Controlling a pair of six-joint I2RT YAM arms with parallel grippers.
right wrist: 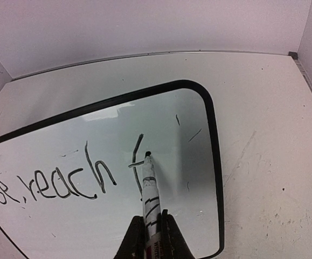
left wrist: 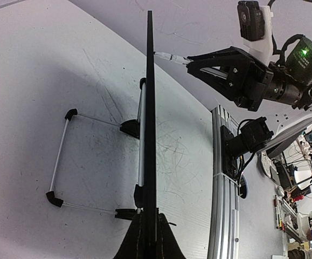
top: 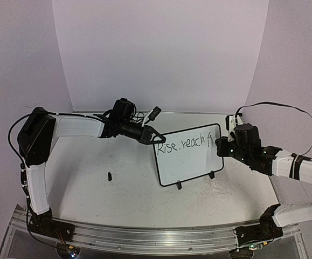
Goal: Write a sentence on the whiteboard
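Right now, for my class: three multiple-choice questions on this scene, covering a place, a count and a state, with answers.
1. Where is the marker tip?
A. on the tabletop
B. at the letter f on the whiteboard
C. inside a cap

2. How many whole words does the sentence hold?
A. two
B. four
C. none

3. The left gripper is:
A. open above the board
B. lying on the table
C. shut on the whiteboard's edge

Answers: B, the tip sits at the f; A, "Rise, reach", then a lone f; C, its jaws clamp the frame.
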